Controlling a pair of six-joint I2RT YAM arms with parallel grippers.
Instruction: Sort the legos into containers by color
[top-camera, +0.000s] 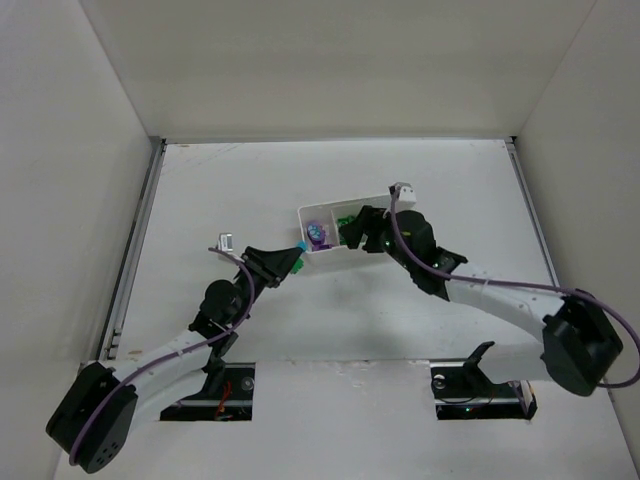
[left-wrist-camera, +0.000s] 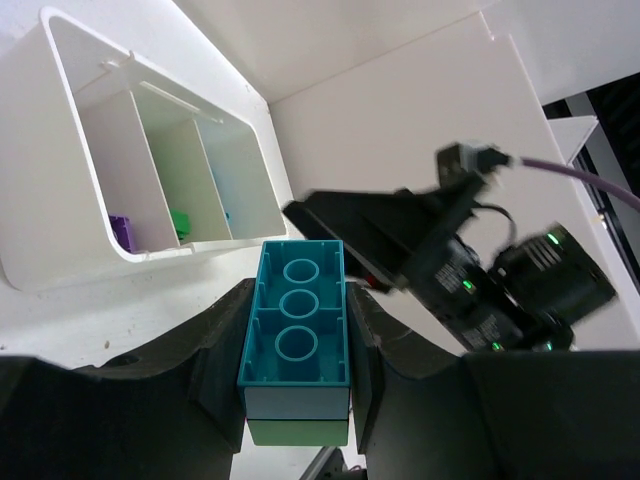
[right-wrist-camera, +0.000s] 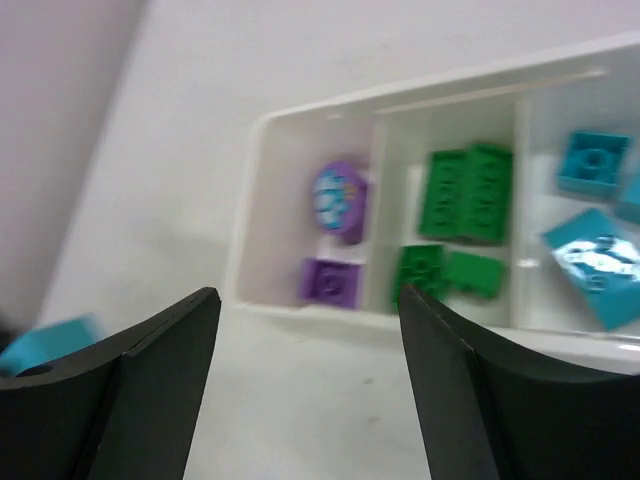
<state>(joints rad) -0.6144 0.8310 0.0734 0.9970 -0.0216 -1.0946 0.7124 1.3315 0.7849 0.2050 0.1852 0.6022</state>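
Note:
My left gripper is shut on a teal brick with a green brick stuck under it, held just left of the white tray. In the top view the teal brick shows at the left gripper. The tray holds purple bricks in its left compartment, green bricks in the middle and teal bricks in the right. My right gripper is open and empty, over the table by the tray's near edge.
The tray shows at the upper left of the left wrist view, with the right arm to the right of the held brick. White enclosure walls stand on three sides of the table.

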